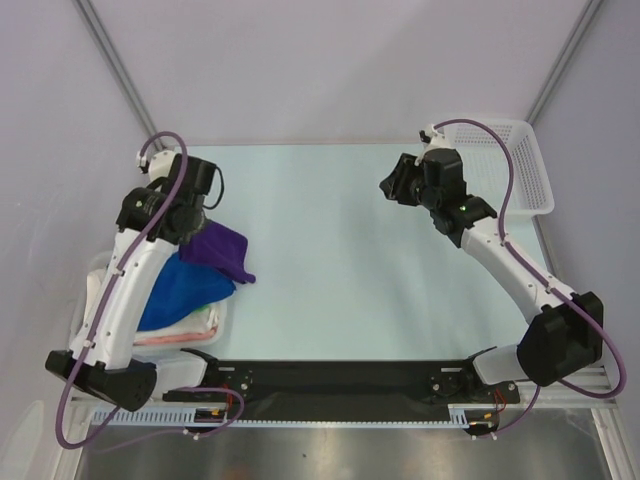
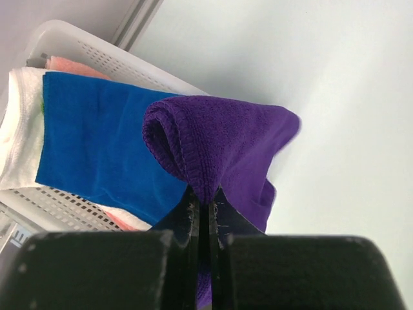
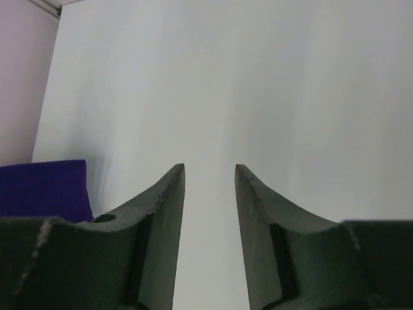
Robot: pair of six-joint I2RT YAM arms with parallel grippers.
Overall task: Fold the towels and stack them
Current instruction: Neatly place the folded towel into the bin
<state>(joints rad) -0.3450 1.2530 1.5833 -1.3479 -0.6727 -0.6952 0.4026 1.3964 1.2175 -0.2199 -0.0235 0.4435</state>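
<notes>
Left gripper (image 2: 208, 205) has its jaws clamped on a thin pinch of the soft purple cloth towel (image 2: 222, 139), mid-left of the frame over the royal blue towel (image 2: 97, 145); it could slip. Right gripper (image 3: 210, 177) jaws stand apart, empty.

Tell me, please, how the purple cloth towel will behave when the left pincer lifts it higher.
The purple cloth towel probably stays floppy: it already droops in a loose fold from the shut left pincer. It looks light, since a thin pinch holds it. Its hanging end may drag over the royal blue towel beneath.
</notes>
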